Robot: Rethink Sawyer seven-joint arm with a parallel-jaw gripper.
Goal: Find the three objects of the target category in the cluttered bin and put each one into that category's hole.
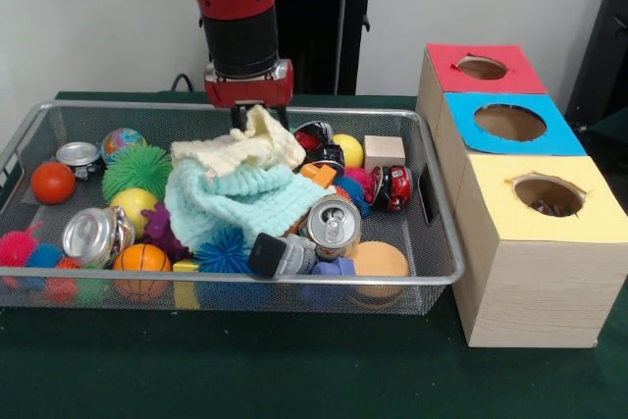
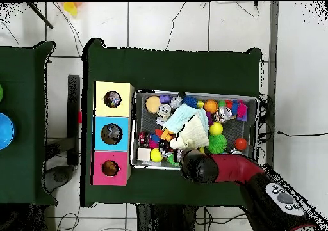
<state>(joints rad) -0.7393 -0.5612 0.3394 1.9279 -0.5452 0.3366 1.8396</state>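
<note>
A wire mesh bin (image 1: 128, 105) holds mixed clutter. A cream knitted cloth (image 1: 245, 149) lies across the pile, on top of a mint knitted cloth (image 1: 235, 201). My gripper (image 1: 259, 121) is at the bin's far side, and the cream cloth rises into a peak between its dark fingers, pinched there. In the overhead view the arm's wrist (image 2: 198, 166) covers the gripper, and the cream cloth (image 2: 192, 137) spreads out beside it. Three boxes stand beside the bin, with a red top (image 1: 446, 66), a blue top (image 1: 466, 130) and a yellow top (image 1: 589, 213), each with a round hole.
Around the cloths lie drink cans (image 1: 334, 225) (image 1: 96, 235), spiky balls (image 1: 137, 171), an orange ball (image 1: 52, 183), a small basketball (image 1: 143, 258), a wooden block (image 1: 384, 151) and a round orange disc (image 1: 379, 260). Something dark lies inside the yellow box's hole (image 1: 548, 207).
</note>
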